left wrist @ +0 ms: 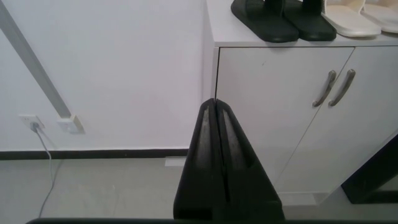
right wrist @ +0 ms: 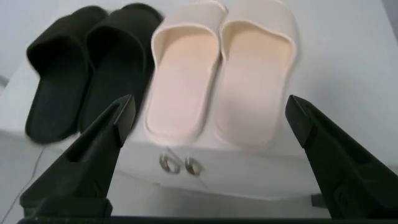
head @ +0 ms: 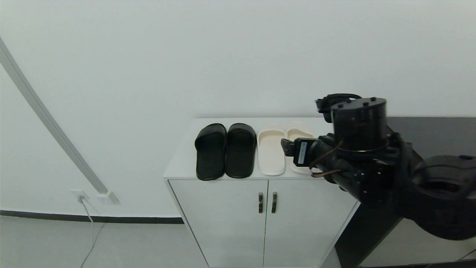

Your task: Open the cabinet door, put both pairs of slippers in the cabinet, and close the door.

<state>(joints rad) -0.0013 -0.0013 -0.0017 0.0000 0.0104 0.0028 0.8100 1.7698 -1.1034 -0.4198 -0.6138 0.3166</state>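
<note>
Head view: white cabinet (head: 178,163), both doors (head: 223,223) shut, handles (head: 267,202) side by side at the middle seam. On its top, the black pair (head: 225,150) lies on the left half, heels to the front edge. The cream pair (head: 271,152) is just beside it, toward the right edge. The right arm (head: 357,149) hangs over the right front corner and hides part of the outer cream slipper.

Left wrist view: left gripper (left wrist: 215,112) has its fingers pressed together and holds nothing. It is low, off the cabinet's left front corner.

Right wrist view: right gripper (right wrist: 209,106) is spread wide and empty, above the front edge over the cream pair, with the handles below.

Progress, as I judge it: nothing done yet. The doors need opening, both pairs need to go inside, then the doors need closing.
</note>
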